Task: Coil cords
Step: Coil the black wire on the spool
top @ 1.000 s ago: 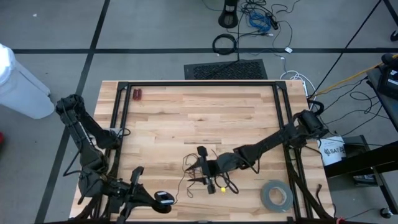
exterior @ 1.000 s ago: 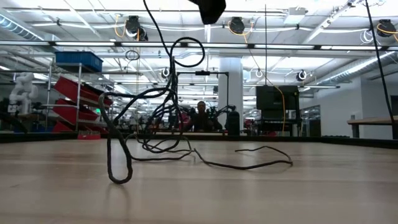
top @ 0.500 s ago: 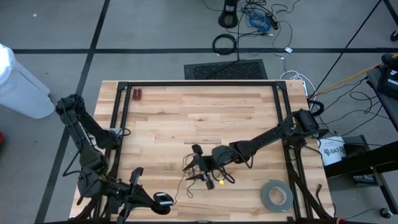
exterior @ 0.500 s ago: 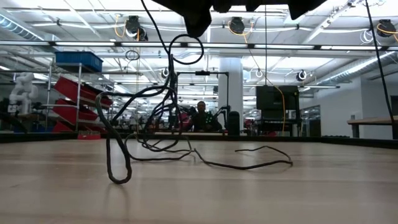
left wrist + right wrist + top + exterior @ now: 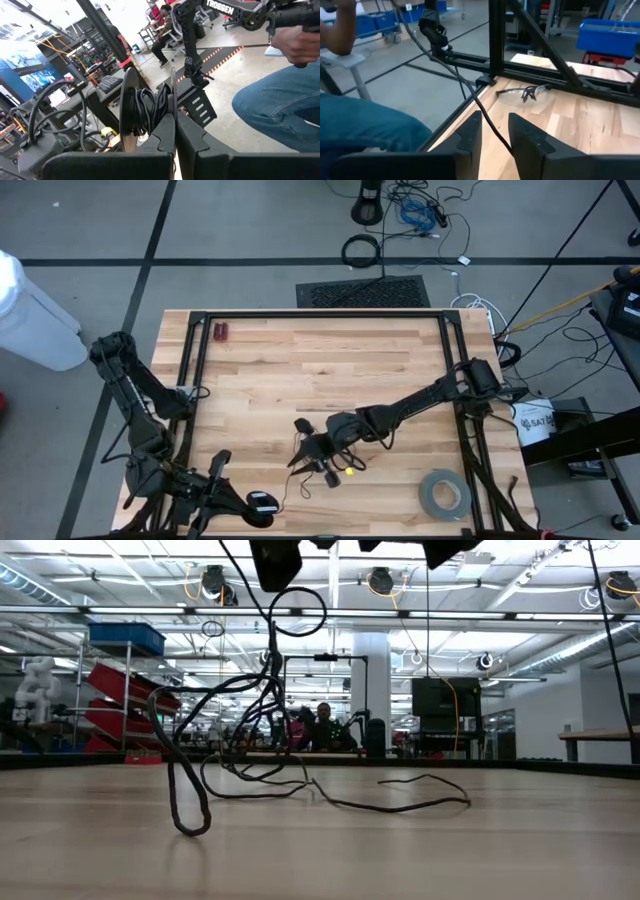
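A thin black cord (image 5: 250, 740) lies in loose strands (image 5: 318, 463) on the wood table, and part of it stands up off the board. It runs on to a spool (image 5: 145, 112) wound with black cord. My left gripper (image 5: 250, 502) is shut on that spool at the table's near left. My right gripper (image 5: 495, 132) hovers over the loose strands near the table's middle, open, with one strand (image 5: 487, 120) passing between its fingers. A small yellow piece (image 5: 348, 472) sits on my right arm by the gripper's cables. My left gripper holds the spool by the rim of one disc (image 5: 172, 102), pinched between the two shut fingers. The fingers come at it level. The spool stands on edge beyond the fingertips, clear of the table. My right gripper has a strand between its fingers; whether a finger touches it I cannot tell.
A grey tape roll (image 5: 444, 494) lies at the near right. A small red object (image 5: 220, 332) sits at the far left corner. Clear glasses (image 5: 522, 93) lie by the black frame rail (image 5: 195, 360). A person's jeans-clad legs (image 5: 280, 105) show beyond the table.
My right gripper has moved toward the table's left edge over the loose strands and has sunk and tipped down a little. The upright loop of cord has leaned slightly the same way. The strands on the table have stayed in place.
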You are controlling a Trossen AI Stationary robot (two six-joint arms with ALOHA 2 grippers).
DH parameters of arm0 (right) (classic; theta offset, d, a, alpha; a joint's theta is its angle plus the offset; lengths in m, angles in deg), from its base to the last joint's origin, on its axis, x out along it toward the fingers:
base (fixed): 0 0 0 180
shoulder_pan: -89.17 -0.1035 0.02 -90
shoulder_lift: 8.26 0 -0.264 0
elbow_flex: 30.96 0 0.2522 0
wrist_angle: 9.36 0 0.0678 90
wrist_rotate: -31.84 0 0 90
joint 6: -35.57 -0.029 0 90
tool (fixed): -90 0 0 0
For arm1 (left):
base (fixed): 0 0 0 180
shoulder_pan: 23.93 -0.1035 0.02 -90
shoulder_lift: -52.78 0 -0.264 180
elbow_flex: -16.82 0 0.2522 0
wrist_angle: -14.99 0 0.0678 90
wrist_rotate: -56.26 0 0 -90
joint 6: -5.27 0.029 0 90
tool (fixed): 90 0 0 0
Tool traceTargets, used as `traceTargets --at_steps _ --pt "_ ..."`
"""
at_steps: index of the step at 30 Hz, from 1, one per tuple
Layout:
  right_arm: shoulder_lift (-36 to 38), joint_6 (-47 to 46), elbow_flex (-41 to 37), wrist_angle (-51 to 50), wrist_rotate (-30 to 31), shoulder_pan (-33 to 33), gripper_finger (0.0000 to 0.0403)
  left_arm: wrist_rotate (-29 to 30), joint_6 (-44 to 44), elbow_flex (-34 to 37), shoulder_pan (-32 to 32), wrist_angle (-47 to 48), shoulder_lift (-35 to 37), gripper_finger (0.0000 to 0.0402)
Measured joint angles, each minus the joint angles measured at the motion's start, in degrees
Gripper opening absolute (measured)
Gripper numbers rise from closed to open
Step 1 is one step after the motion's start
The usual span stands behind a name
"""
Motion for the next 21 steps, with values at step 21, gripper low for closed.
traceTargets --at_steps 21 --pt "0.94 1.60 4.30 -0.90 3.96 0.43 0.0001 -9.27 -0.61 0.00 -1.30 0.14 -0.02 0.0004"
